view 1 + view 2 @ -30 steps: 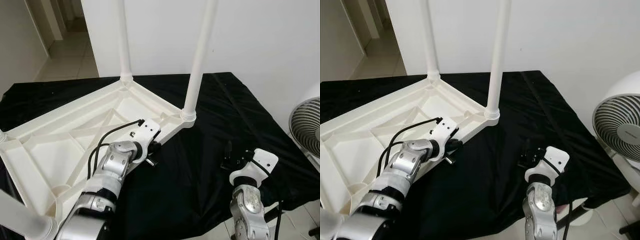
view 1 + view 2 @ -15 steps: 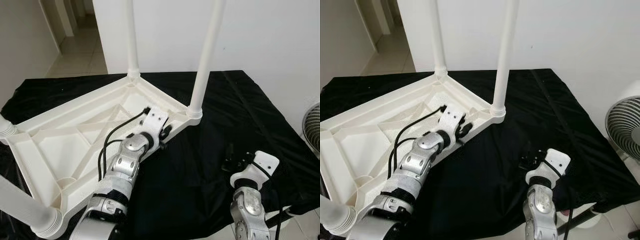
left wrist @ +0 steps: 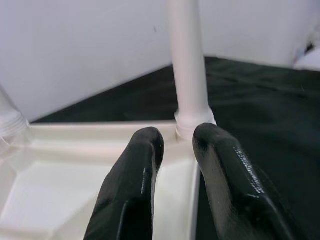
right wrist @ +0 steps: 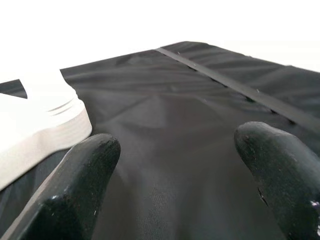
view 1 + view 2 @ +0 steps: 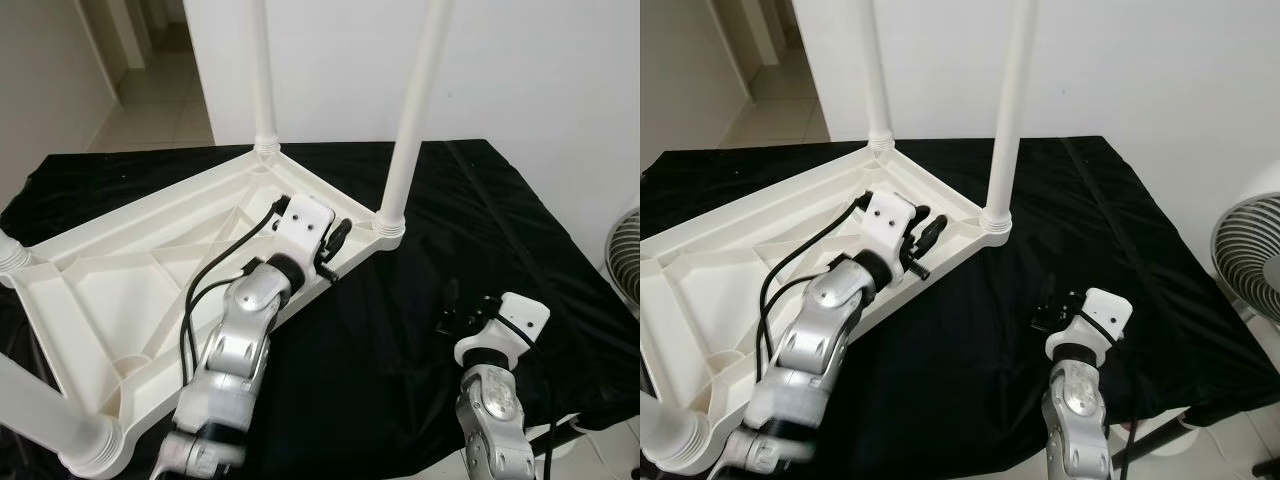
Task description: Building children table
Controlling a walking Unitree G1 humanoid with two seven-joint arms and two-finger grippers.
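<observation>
The white children's table (image 5: 130, 280) lies upside down on the black-draped worktop (image 5: 420, 300), legs pointing straight up, its long axis running from 7 to 1 o'clock. The left hand (image 5: 335, 238) (fingers nearly together, gripping nothing) hovers over the rim just beside the nearest leg (image 5: 410, 120), at its 8 o'clock. The right hand (image 5: 1048, 312), fingers spread, rests well apart at 5 o'clock.

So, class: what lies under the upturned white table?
A black cloth spreads beneath the upturned white table. Whatever supports the cloth is covered, so it cannot be seen.
</observation>
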